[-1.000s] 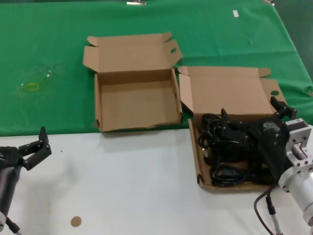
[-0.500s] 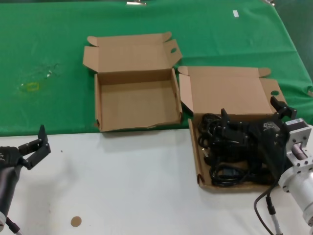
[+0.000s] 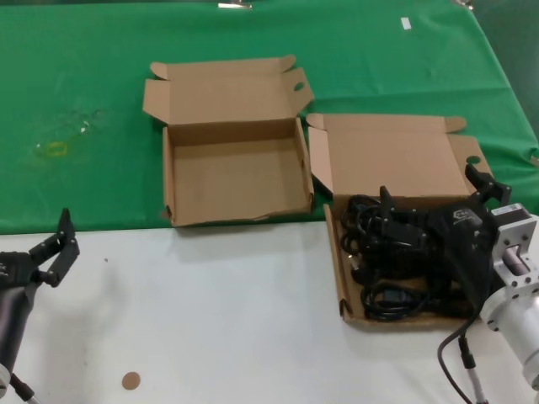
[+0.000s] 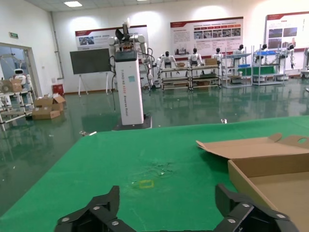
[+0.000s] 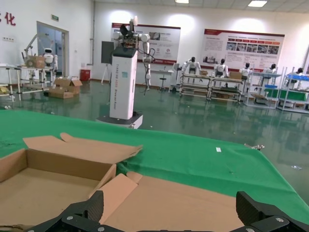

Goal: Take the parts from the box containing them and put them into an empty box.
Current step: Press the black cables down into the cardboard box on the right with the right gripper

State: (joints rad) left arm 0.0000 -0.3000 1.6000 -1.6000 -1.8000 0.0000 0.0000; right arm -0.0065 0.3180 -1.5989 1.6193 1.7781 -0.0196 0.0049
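- The counter (image 3: 219, 320) has a white front part and a green cloth (image 3: 84, 101) behind; the two cardboard boxes lie where the two surfaces meet.
- The empty box (image 3: 236, 172) is in the upper middle of the head view, lid folded back, an oval hole in the lid's side flap, front wall low and ragged. Its floor is bare cardboard.
- The box with the parts (image 3: 396, 210) is at the right, just beside the empty one, their near corners almost touching. Its lid leans back.
- The parts (image 3: 379, 261) are black cables and blocks, tangled, filling the tray.
- The right tool (image 3: 434, 198) is over this box at the right of the frame, fingers spread wide, one tip above the parts and the other near the lid's right flap.
- The left tool (image 3: 55, 248) is at the lower left, over the white part, well apart from both boxes, fingers spread and holding nothing.
- Between the left tool and the boxes the white surface is open; only a small brown disc (image 3: 130, 380) lies near the lower edge.
- The left wrist view shows the empty box's wall (image 4: 270, 169) from the side and a yellowish mark (image 4: 146, 183) on the cloth.
- The right wrist view shows both lids, flat brown board (image 5: 183, 203), with the green edge behind.
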